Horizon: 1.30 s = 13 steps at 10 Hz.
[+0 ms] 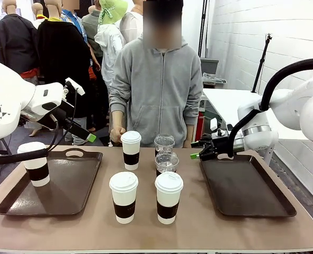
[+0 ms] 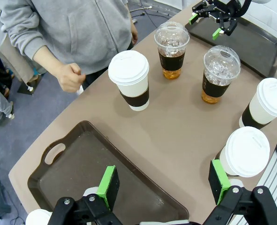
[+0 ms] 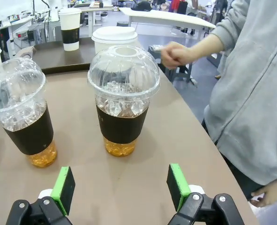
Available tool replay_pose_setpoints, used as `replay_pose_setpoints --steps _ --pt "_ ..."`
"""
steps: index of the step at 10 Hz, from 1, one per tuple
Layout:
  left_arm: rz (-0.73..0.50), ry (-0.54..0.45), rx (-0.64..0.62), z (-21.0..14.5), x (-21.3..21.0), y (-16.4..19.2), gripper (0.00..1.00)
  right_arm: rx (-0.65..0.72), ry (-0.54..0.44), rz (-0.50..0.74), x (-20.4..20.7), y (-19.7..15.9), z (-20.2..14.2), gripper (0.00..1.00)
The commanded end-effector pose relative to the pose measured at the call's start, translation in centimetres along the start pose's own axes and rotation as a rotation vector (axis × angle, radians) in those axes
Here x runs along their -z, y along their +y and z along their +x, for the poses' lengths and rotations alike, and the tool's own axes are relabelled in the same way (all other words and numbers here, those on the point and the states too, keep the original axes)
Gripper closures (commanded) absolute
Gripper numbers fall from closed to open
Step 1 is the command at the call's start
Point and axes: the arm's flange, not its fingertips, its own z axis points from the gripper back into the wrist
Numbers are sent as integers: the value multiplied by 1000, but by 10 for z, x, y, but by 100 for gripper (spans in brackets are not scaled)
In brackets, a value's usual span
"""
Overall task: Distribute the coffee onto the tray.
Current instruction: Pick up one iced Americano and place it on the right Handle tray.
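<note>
One white sleeved coffee cup (image 1: 34,163) stands on the left brown tray (image 1: 66,196). Three more white cups (image 1: 131,150) (image 1: 124,197) (image 1: 168,197) and two clear dome-lidded iced cups (image 1: 164,144) (image 1: 167,162) stand on the table between the trays. My left gripper (image 2: 164,185) hovers open above the left tray's inner edge (image 2: 82,159), holding nothing. My right gripper (image 3: 121,187) is open and low over the table, facing a clear cup (image 3: 123,103) a short way ahead; the other clear cup (image 3: 22,112) stands beside it. The right tray (image 1: 246,185) holds no cups.
A person in a grey hoodie stands at the far edge with a loosely closed hand (image 1: 117,133) near the table. The far white cup (image 2: 129,79) is closest to that hand. The cups stand close together in the table's middle.
</note>
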Motion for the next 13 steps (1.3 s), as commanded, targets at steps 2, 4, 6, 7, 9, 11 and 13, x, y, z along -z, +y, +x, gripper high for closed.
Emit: replay_pose_setpoints --steps 2,4,6,7,9,11,13 --pt "-5 -3 -3 -1 0 2 0 -1 12 -9 0 3 2 0" --pt "-5 -3 -3 -1 0 2 0 -8 -17 -3 9 -8 2 0" --pt "-5 -3 -3 -1 0 2 0 -26 -30 -6 23 -17 1 0" --pt "-5 -3 -3 -1 0 2 0 -29 -38 4 29 -20 1 0" --pt "-5 -3 -3 -1 0 2 0 -23 -45 37 42 -23 -3 0" --pt "-5 -3 -3 -1 0 2 0 -23 -61 43 54 -27 -8 0" --pt "-5 -3 -3 -1 0 2 0 -21 -83 45 63 -30 -12 0"
